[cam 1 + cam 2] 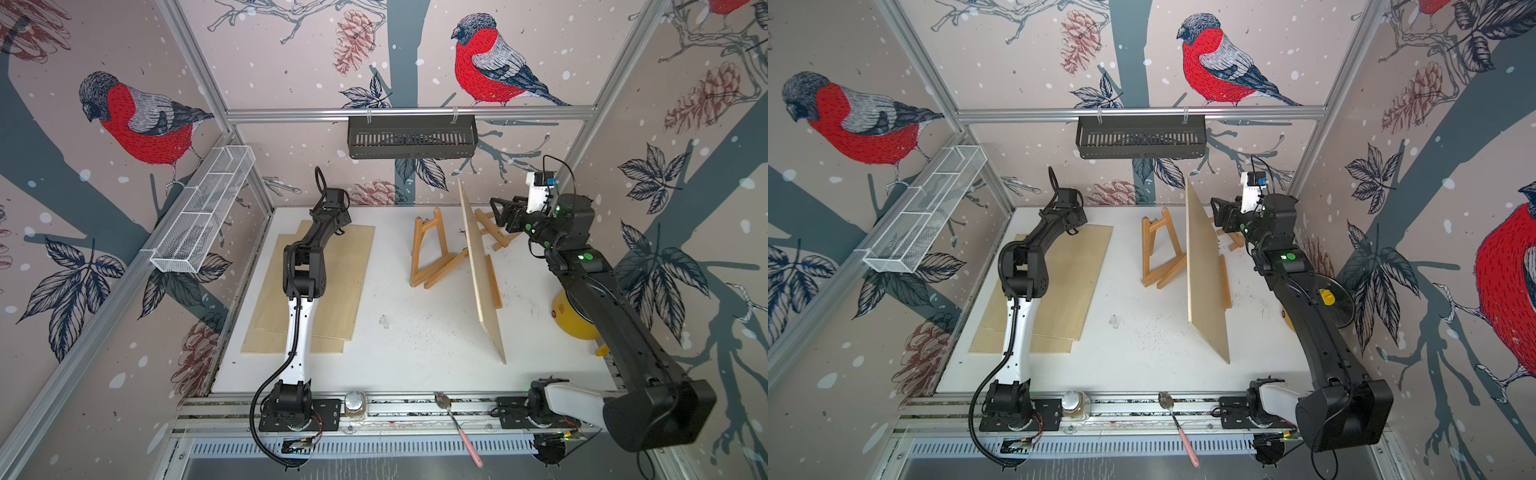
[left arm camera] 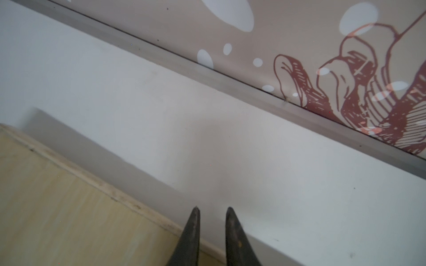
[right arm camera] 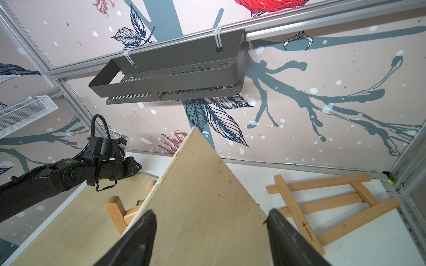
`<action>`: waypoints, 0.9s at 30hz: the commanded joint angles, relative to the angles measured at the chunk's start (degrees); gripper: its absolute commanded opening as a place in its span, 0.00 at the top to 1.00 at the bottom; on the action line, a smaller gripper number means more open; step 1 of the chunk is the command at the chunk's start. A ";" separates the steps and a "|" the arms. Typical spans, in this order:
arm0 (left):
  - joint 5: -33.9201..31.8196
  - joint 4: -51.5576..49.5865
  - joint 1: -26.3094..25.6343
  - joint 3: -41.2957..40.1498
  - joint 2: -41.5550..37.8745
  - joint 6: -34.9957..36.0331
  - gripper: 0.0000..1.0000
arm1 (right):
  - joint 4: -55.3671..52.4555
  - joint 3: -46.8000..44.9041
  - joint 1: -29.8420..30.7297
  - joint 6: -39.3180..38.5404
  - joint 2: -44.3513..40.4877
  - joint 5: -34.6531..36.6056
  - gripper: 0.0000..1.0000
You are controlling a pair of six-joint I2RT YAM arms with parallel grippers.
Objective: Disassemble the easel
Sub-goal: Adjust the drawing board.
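A wooden easel [image 1: 428,249] [image 1: 1160,249] stands at the back middle of the table. A plywood board [image 1: 482,270] [image 1: 1206,266] [image 3: 202,195] stands tilted on its edge just right of it. A second easel [image 1: 488,226] [image 3: 322,202] lies flat behind the board. My right gripper [image 1: 495,212] [image 1: 1216,208] [image 3: 212,210] hovers open to the right of the board's far top corner, with nothing in its grip. My left gripper [image 1: 344,225] [image 2: 213,208] is at the back left, jaws slightly apart and empty, above the far edge of flat plywood sheets [image 1: 332,282] [image 2: 57,207].
A black slotted basket [image 1: 411,137] hangs on the back rail and a white mesh basket [image 1: 203,208] on the left rail. A yellow object [image 1: 571,320] sits under my right arm. A jar [image 1: 355,403] and a spoon [image 1: 457,424] lie on the front rail.
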 commanded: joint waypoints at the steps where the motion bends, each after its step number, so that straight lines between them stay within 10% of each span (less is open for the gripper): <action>1: -3.15 -8.97 0.40 -1.30 -1.44 -0.04 0.78 | 1.62 -0.15 0.13 -0.20 -0.59 0.23 0.23; 27: -2.03 -10.31 1.46 -4.88 -12.26 -0.62 0.76 | 1.57 -1.42 0.49 -0.71 -2.26 -0.56 0.24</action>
